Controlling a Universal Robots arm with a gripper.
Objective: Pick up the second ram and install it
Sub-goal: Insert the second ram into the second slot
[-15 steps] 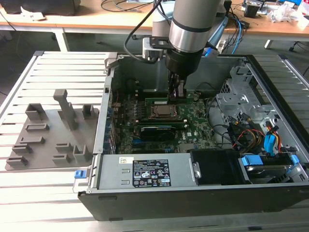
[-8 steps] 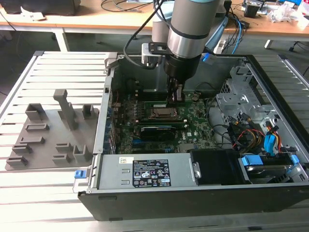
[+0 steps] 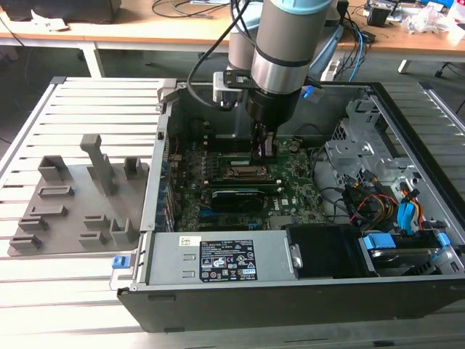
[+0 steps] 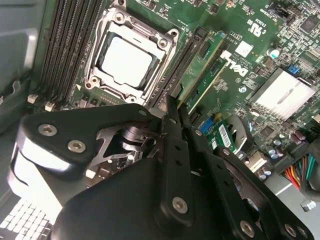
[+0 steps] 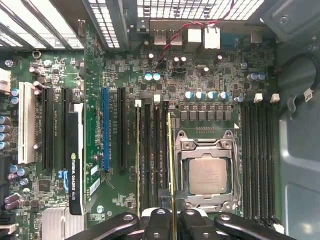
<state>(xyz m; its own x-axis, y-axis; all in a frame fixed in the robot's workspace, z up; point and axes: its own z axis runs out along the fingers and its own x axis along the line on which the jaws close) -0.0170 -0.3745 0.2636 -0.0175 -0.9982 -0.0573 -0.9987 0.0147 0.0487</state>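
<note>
Gripping the second ram [image 5: 170, 165] above motherboard [image 5: 210, 95].

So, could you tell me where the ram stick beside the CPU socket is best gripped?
By its two flat faces at the upper edge, from straight above: the second ram stands on edge, with slots and the CPU socket close alongside.

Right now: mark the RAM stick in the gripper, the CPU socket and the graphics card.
second ram [image 5: 170, 150], first wrist view: its thin top edge, beside the socket.
CPU socket [image 5: 207, 173], first wrist view: middle of the silver chip lid.
graphics card [image 5: 75, 155], first wrist view: its black shroud.
</note>
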